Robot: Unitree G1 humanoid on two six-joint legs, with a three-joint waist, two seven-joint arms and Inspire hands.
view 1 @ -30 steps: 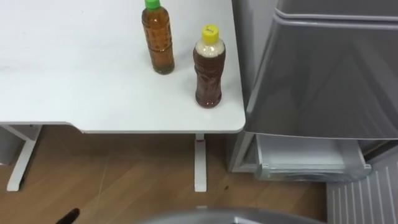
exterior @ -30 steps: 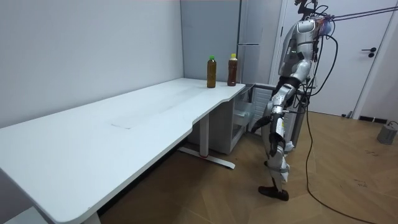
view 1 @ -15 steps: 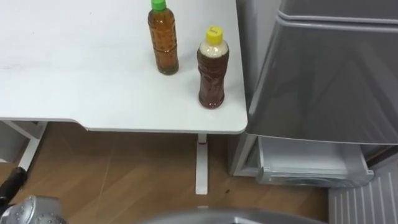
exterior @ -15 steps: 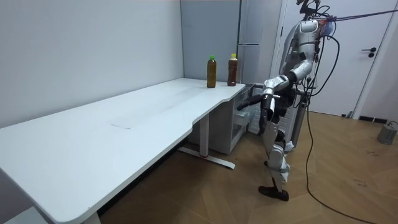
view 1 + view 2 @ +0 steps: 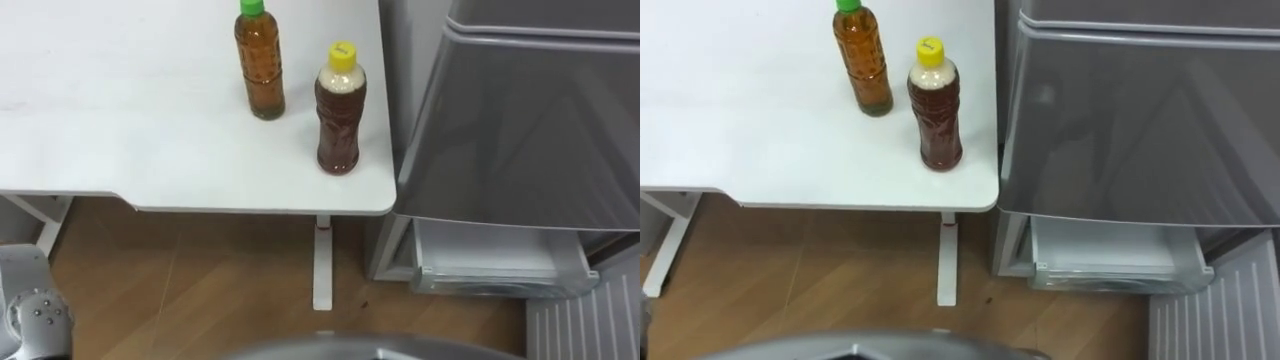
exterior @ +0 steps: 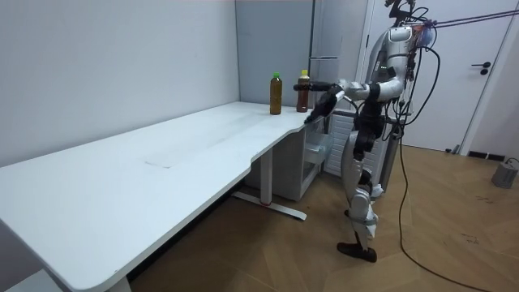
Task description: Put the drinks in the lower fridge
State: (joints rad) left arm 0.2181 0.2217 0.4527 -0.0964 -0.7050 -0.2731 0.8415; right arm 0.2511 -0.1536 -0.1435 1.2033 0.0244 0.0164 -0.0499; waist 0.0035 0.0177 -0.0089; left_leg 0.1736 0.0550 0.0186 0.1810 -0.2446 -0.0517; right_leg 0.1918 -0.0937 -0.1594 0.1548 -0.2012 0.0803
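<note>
Fingers apart on left hand, since lifted to height of two drinks: green-capped bottle, yellow-capped bottle, both unmoved on table.

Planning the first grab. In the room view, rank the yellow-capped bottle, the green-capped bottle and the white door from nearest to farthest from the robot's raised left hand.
1. Yellow-capped bottle: at the table's corner, just beyond the left hand.
2. Green-capped bottle: next along the table, toward the room view's left.
3. White door: behind the robot, at the room view's right.
</note>
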